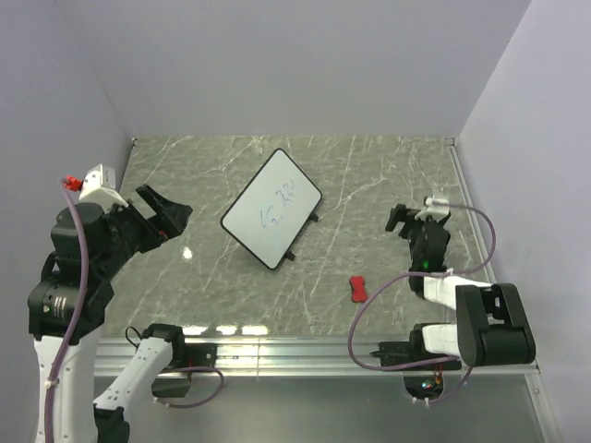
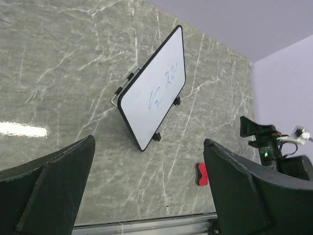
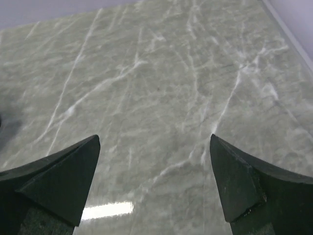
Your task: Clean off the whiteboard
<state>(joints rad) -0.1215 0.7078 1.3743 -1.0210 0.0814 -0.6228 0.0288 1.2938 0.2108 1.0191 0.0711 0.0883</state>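
White-black arms, purple cables.

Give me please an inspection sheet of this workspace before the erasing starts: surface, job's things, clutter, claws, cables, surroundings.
Surface: grey marble-pattern table, glare patches near the front.
Job's things: whiteboard lies turned diagonally mid-table, blue marks on it; red eraser lies apart, nearer the right arm.
Clutter: nothing seen.
Claws: left claw open, empty; right claw open, empty; neither touches the board.
Cables: purple cable loops by the right arm; pinkish cable runs down the left arm.
Surroundings: plain lavender walls; metal rail at the near edge.
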